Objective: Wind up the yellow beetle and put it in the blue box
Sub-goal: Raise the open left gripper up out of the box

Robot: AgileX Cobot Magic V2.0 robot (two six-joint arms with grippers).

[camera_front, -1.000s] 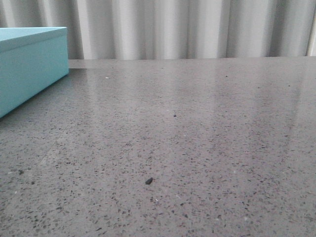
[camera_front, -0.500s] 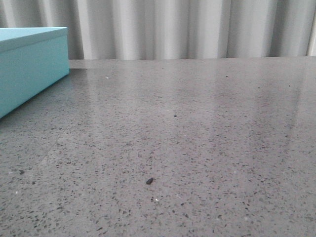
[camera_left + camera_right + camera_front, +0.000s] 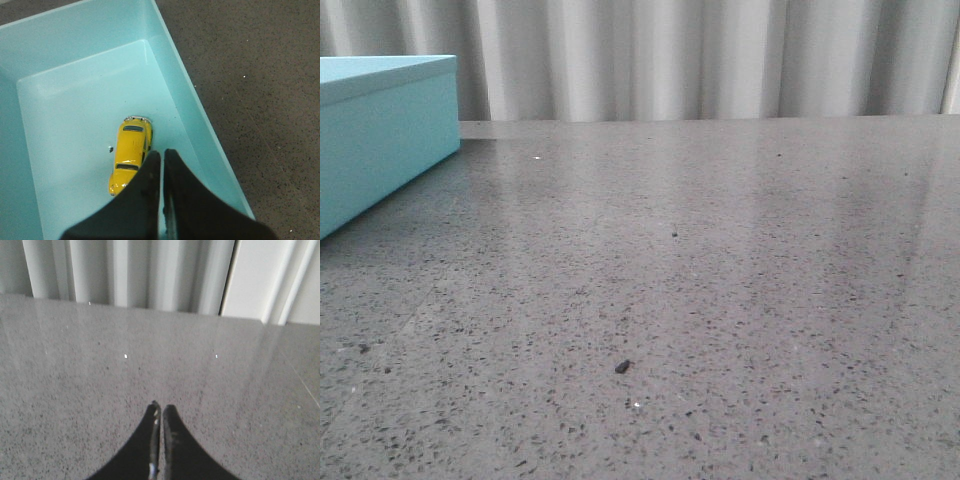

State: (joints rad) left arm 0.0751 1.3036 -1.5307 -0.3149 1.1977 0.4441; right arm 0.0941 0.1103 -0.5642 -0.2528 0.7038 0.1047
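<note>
Nearest the left wrist camera, the left gripper (image 3: 160, 154) hangs above the open blue box (image 3: 197, 107), its two dark fingers pressed together with nothing between them. Well beyond the fingertips, the yellow beetle (image 3: 131, 155) rests on its wheels on the box floor, partly hidden by the fingers at one end. Its long axis runs roughly lengthwise along the box, slightly angled, one chrome bumper pointing away from the gripper; which end is the nose cannot be told. A tiny dark speck lies beside it.

The car appears stored, so little should go wrong. The raised fingers are already clear of the car and the box wall as the arm withdraws. A wound spring could still roll the car into a wall.

The right gripper (image 3: 160, 410) is likewise closed and empty, over bare speckled grey table (image 3: 75, 390). Farther off stand pale pleated curtains (image 3: 125, 270).
</note>
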